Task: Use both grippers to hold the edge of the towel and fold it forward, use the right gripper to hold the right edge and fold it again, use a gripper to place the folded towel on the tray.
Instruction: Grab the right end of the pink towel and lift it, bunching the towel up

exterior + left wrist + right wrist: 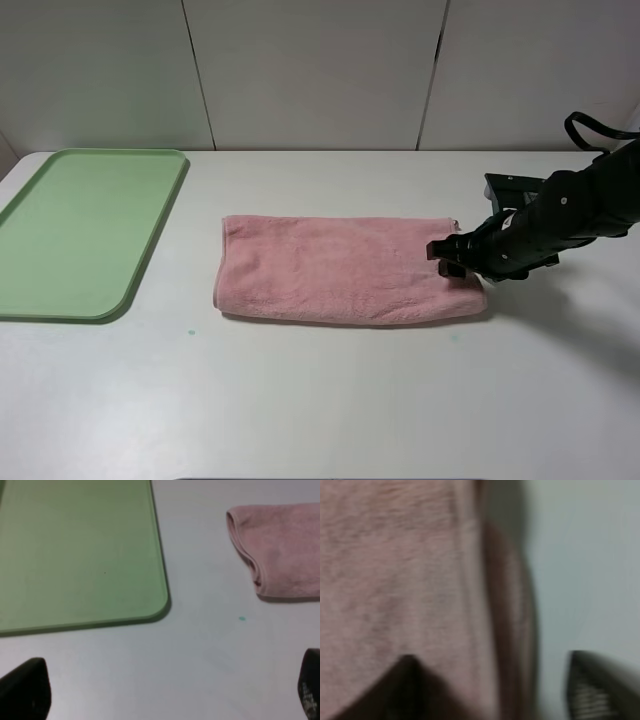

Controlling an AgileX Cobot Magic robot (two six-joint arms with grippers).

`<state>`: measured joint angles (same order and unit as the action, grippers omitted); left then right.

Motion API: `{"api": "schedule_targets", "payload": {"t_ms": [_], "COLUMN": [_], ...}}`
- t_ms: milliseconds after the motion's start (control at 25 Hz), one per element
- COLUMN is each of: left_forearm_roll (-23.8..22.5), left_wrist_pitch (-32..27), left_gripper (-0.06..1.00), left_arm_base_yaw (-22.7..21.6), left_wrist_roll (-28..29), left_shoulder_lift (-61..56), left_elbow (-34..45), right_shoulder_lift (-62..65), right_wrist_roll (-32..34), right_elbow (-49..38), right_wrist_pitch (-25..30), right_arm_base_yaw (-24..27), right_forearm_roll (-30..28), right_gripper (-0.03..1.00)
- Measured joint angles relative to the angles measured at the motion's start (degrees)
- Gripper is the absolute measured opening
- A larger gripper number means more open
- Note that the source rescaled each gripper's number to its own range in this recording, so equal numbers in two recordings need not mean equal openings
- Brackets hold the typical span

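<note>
A pink towel [340, 270] lies folded into a long strip on the white table, right of the green tray [80, 230]. My right gripper [452, 258] is low at the towel's right end. In the right wrist view its jaws [500, 690] are open and straddle the towel's edge [395, 570]: one fingertip [407, 685] is over the cloth, the other [595, 692] over the table. My left gripper [170, 695] is open and empty above bare table, near the tray's corner [75, 555] and the towel's left end [285, 545]. The left arm is out of the exterior view.
The tray holds nothing and sits at the table's left edge. A white panelled wall [320, 70] stands behind the table. Small green specks [242, 618] mark the table in front of the towel.
</note>
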<state>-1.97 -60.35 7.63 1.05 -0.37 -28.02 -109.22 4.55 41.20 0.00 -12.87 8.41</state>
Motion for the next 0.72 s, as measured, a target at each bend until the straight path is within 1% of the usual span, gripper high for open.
{"api": "schedule_targets", "payload": {"t_ms": [80,240,600,720], "left_forearm_roll": [0.00,0.00,0.00,0.00], "left_wrist_pitch": [0.00,0.00,0.00,0.00], "left_gripper": [1.00,1.00,1.00,1.00], "left_arm_base_yaw": [0.00,0.00,0.00,0.00], "left_wrist_roll": [0.00,0.00,0.00,0.00], "left_shoulder_lift": [0.00,0.00,0.00,0.00], "left_elbow": [0.00,0.00,0.00,0.00], "right_shoulder_lift": [0.00,-0.10,0.04,1.37], "right_wrist_roll": [1.16,4.14,4.29,2.96], "right_elbow": [0.00,0.08,0.21,0.10], "right_wrist_pitch": [0.42,0.71,1.06,3.40], "right_arm_base_yaw": [0.00,-0.23,-0.24,-0.24], "right_forearm_roll": [1.47,3.29,3.54,3.31], "right_gripper": [0.38,0.03,0.03,0.03]}}
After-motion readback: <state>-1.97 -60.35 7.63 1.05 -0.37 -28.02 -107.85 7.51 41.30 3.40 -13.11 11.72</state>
